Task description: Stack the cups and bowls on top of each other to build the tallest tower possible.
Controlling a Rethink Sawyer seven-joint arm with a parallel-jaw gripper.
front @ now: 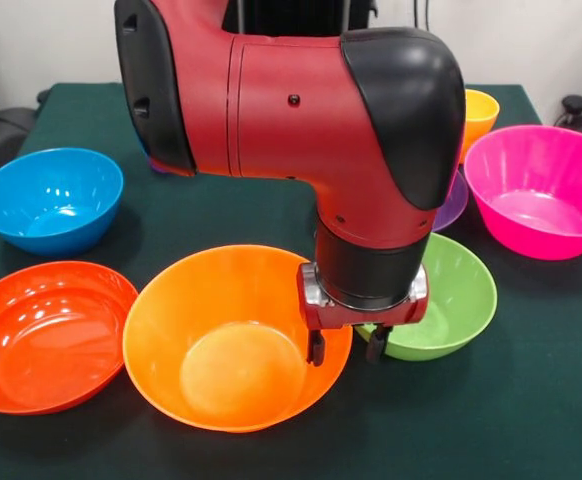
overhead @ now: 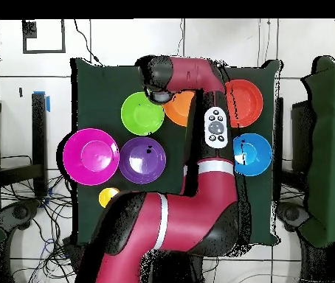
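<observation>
My gripper (front: pixel 346 347) hangs at the right rim of the large orange bowl (front: pixel 221 345). It is open, with one finger inside the rim and one outside, toward the green bowl (front: pixel 451 295). Every bowl stands alone on the cloth. The shallow red-orange bowl (front: pixel 41 335) and the blue bowl (front: pixel 51 198) are on the left. The large pink bowl (front: pixel 541 190) is on the right. The purple bowl (front: pixel 455 205) is mostly hidden behind my arm. A yellow cup (front: pixel 479 115) stands at the far right. In the overhead view my wrist hides the gripper above the orange bowl (overhead: pixel 181 109).
My red arm (front: pixel 301 100) crosses the middle of the table and hides what lies behind it. The dark green cloth (front: pixel 531 400) covers the table. In the overhead view the purple bowl (overhead: pixel 142 159), the pink bowl (overhead: pixel 91 154) and the yellow cup (overhead: pixel 108 197) lie near my base.
</observation>
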